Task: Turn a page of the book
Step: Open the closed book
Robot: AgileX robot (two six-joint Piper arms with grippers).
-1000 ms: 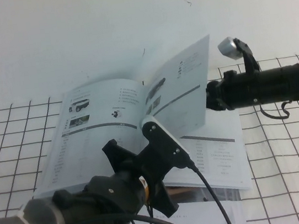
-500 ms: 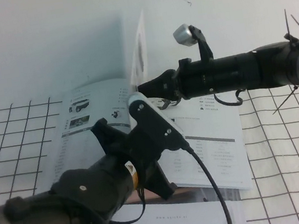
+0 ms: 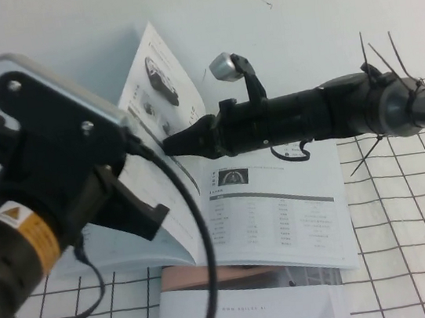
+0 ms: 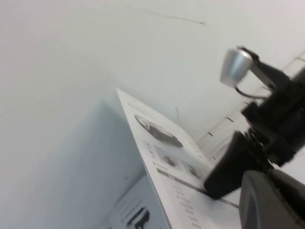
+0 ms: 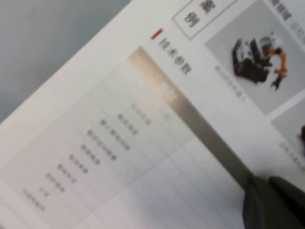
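The book (image 3: 283, 212) lies open on the grid cloth. The page (image 3: 158, 95) stands up from the spine and leans to the left, its vehicle photo facing right. My right gripper (image 3: 172, 145) reaches in from the right, shut to a point, its tip pressed against the page's right face. The page also fills the right wrist view (image 5: 143, 143), where the gripper (image 5: 271, 200) rests on its grey table band. My left gripper (image 3: 136, 209) hangs raised over the book's left half, left of the page. The left wrist view shows the page (image 4: 167, 157).
A second booklet (image 3: 248, 300) sticks out from under the book at the front. The grid cloth (image 3: 414, 241) covers the table to the right. A white wall (image 3: 294, 5) stands close behind. My left arm (image 3: 17, 234) hides the book's left pages.
My right gripper has swept left, pushing the page from the right side past upright so it leans left. My left arm has lifted and moved left off the book.
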